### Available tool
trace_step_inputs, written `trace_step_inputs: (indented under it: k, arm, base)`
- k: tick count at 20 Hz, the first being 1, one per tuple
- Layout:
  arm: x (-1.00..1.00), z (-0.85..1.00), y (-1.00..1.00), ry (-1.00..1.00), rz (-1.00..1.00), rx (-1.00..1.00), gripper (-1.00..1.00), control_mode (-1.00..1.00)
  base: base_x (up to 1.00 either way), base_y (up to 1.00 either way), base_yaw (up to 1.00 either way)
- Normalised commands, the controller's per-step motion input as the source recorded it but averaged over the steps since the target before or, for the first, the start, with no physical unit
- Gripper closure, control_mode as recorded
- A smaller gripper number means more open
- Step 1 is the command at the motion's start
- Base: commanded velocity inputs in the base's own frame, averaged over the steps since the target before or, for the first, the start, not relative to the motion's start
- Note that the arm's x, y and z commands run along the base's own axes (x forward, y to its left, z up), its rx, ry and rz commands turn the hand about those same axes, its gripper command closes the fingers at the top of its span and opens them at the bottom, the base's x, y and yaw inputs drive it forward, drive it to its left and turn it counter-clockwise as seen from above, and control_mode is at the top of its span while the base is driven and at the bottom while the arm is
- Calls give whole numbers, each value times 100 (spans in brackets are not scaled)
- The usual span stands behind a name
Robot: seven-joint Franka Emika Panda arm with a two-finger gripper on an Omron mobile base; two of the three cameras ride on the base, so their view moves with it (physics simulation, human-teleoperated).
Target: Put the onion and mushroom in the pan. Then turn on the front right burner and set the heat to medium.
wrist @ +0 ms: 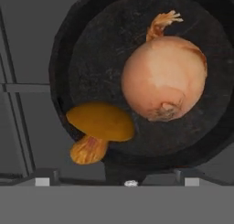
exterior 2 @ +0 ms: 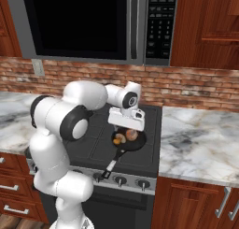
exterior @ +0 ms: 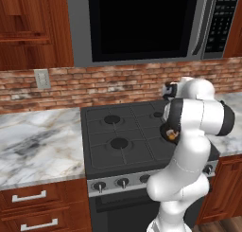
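Pan [wrist: 91, 54] on stove [exterior 2: 100, 146] front right corner; onion [wrist: 163, 79] inside; mushroom [wrist: 99, 127] at pan's rim; gripper [exterior 2: 126, 128] above, fingers' opening cannot be told.

Stove [exterior: 118, 131]: dark grey cooktop with grates, set between two marble desk [exterior: 38, 146] runs, a row of knobs [exterior 2: 120, 180] along its front edge. On its front right burner sits the pan [exterior 2: 137, 144], black, handle toward the knobs. Inside the pan: the onion [wrist: 164, 83] and the mushroom [wrist: 100, 127], which lies at the rim.
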Motion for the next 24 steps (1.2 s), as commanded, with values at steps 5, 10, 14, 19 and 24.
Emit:
trace_step_inputs:
  k: [5,10,14,19,24]
  arm:
    - [-61,38,0,-2,0,0,-100,-100]
    - [-80,19,0,-6,0,0,-100,-100]
    - [-93,0,-1,-13,0,0,-100,-100]
    - [-84,0,0,-20,0,0,-100,-100]
    - [-64,4,-1,-26,0,0,-100,-100]
  base:
    - [0,0,0]
    - [0,0,0]
    - [0,0,0]
    - [0,0,0]
    - [0,0,0]
